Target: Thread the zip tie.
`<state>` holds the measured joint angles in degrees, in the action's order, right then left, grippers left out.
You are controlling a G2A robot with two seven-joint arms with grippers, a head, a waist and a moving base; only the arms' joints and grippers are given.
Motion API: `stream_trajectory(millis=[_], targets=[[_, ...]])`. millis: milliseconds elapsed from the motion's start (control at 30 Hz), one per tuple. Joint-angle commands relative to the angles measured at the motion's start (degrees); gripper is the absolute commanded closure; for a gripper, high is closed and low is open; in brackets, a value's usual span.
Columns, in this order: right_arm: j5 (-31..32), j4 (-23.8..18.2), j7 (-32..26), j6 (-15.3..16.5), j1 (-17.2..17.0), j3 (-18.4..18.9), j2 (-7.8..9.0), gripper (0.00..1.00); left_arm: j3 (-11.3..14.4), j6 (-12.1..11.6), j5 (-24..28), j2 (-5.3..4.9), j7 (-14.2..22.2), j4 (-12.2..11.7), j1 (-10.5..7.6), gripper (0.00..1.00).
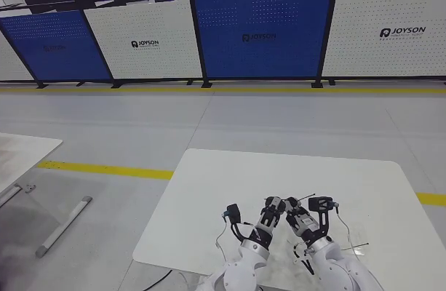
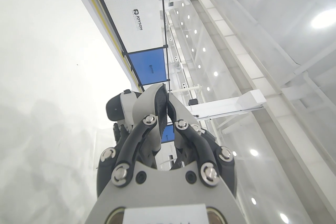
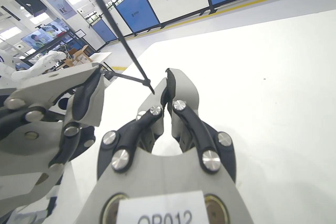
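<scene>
The right gripper (image 3: 167, 76) is pressing its fingers together, pad against pad; whether anything is sitting between them I cannot tell. Just beside it, the left gripper (image 3: 98, 71) is also closed and is pinching one end of the zip tie (image 3: 147, 82) at its fingertips. From there the black strap is running across the gap to a thicker joint just beside the right gripper. A short tip is poking against the outer side of one finger, and a long stretch is rising steeply away from the joint into the air. Both grippers are hovering close together above the near part of the white table (image 1: 230, 182). Beyond the table a yellow line (image 1: 106, 169) is crossing the grey floor (image 1: 281, 116). Blue and white panels (image 1: 259, 36) are standing in a row at the back.
</scene>
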<state>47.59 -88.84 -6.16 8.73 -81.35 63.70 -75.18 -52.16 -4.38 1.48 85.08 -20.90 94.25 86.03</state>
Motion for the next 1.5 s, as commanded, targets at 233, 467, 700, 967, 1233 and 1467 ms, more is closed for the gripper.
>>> stream_trajectory(millis=[233,467,700,967,1233,1467], targets=[[-0.6,0.1,1.0,2.7,-0.8,0.9,0.20,0.93,-0.5,0.5,0.1,0.10,-0.1,-0.3,-0.04,1.00],[-0.5,-0.9,1.2,2.9,-1.4,1.7,0.36,0.71,-0.4,0.6,-0.1,0.21,0.0,-0.5,-0.04,1.00],[-0.3,-1.0,0.9,2.6,-1.2,1.4,0.28,0.76,-0.5,0.8,-0.4,0.26,0.1,-0.5,0.15,1.00],[-0.2,-1.4,1.4,2.6,-1.5,1.6,0.31,1.00,-0.6,0.9,-0.7,0.33,0.3,-0.6,0.18,1.00],[-0.5,-1.2,1.5,2.6,-1.4,1.7,0.29,1.00,-0.6,1.0,-0.7,0.47,0.2,-0.8,0.01,1.00],[0.5,-0.8,1.3,2.2,-0.9,1.0,0.16,1.00,-0.8,0.0,-0.4,0.52,0.4,-0.2,0.30,1.00]])
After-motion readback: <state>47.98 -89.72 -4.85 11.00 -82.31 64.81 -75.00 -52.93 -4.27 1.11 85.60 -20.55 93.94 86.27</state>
